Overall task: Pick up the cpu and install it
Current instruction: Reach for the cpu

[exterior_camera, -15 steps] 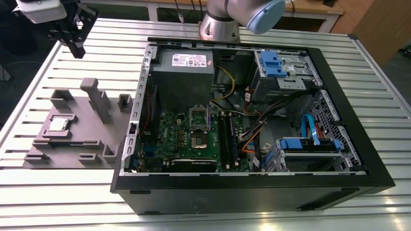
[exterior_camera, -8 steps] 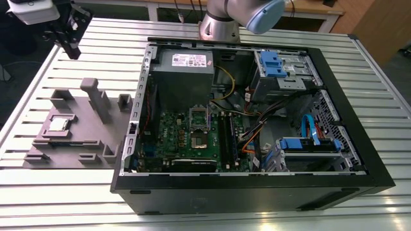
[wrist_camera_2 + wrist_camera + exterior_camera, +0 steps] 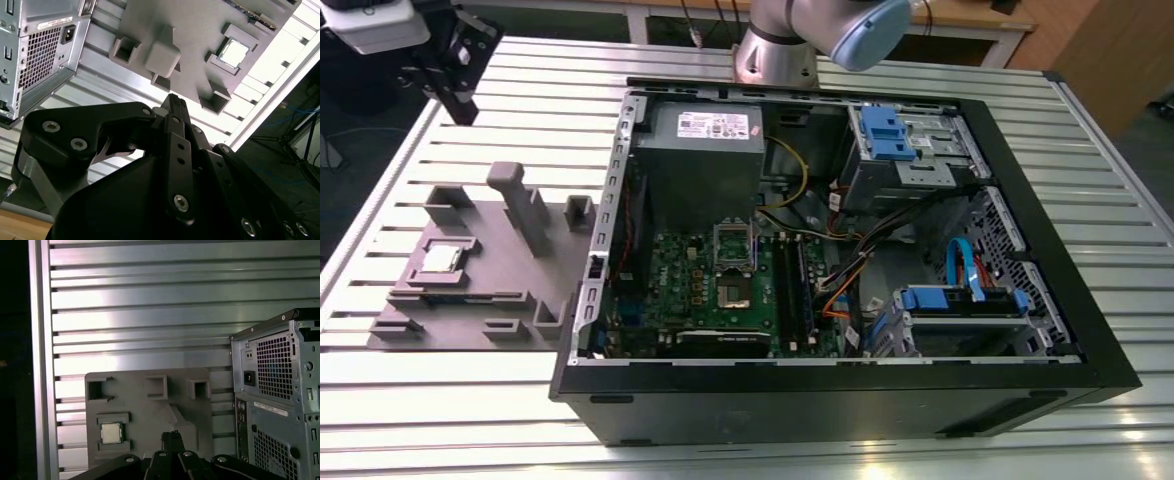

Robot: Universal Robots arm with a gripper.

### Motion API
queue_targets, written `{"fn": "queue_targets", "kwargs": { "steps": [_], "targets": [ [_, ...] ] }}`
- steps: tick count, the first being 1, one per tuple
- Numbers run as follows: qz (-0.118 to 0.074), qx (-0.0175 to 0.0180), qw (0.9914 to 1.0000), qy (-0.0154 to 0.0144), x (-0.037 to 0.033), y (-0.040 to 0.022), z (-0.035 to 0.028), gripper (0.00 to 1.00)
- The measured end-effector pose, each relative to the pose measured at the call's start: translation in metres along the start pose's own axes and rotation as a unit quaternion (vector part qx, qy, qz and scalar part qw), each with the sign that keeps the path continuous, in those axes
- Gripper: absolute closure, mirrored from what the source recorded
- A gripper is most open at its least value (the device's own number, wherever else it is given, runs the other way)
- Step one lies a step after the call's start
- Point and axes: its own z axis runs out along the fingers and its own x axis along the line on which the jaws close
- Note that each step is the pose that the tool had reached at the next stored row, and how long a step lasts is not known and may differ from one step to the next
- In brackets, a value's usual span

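Small silvery square cpu [image 3: 440, 258] sits in the grey plastic fixture [image 3: 487, 268]. The black claw [image 3: 171, 434], pressed together and empty, hangs well apart at ten o'clock in the exterior view.

my station is a robotics lab: a slotted aluminium table [image 3: 454, 400] carries an opened computer case [image 3: 854, 400] and a grey fixture [image 3: 494, 290]; a wooden bench [image 3: 974, 18] stands behind.

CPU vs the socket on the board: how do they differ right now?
The cpu sits in a grey fixture outside the computer case; the socket is on the green board inside it. The cpu top is silvery with a pale rim; the socket looks dark with a metal frame. Both are small, square and lie flat.
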Motion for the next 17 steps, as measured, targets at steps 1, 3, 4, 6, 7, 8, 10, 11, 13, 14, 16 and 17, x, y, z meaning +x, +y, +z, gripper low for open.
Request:
{"fn": "queue_targets", "kwargs": {
  "steps": [1,3,4,6,7,8,10,11,13,14,16,17],
  "targets": [
    [0.000,0.0000,1.00000,0.0000,0.0014,-0.0006,0.0004,0.90],
    [0.000,0.0000,1.00000,0.0000,0.0040,-0.0020,0.0014,0.90],
    [0.000,0.0000,1.00000,0.0000,0.0055,-0.0029,0.0019,0.90],
    [0.000,0.0000,1.00000,0.0000,0.0092,-0.0046,0.0032,0.90],
    [0.000,0.0000,1.00000,0.0000,0.0116,-0.0056,0.0039,0.90],
    [0.000,0.0000,1.00000,0.0000,0.0139,-0.0063,0.0045,0.90],
    [0.000,0.0000,1.00000,0.0000,0.0190,-0.0076,0.0060,0.90],
    [0.000,0.0000,1.00000,0.0000,0.0212,-0.0082,0.0069,0.90],
    [0.000,0.0001,1.00000,0.0001,0.0253,-0.0096,0.0089,0.90],
    [0.000,0.0000,1.00000,0.0000,0.0276,-0.0104,0.0102,0.90],
    [0.000,0.0001,1.00000,0.0000,0.0313,-0.0117,0.0132,0.90],
    [0.000,0.0002,1.00000,-0.0001,0.0327,-0.0122,0.0150,0.90]
  ]
}}
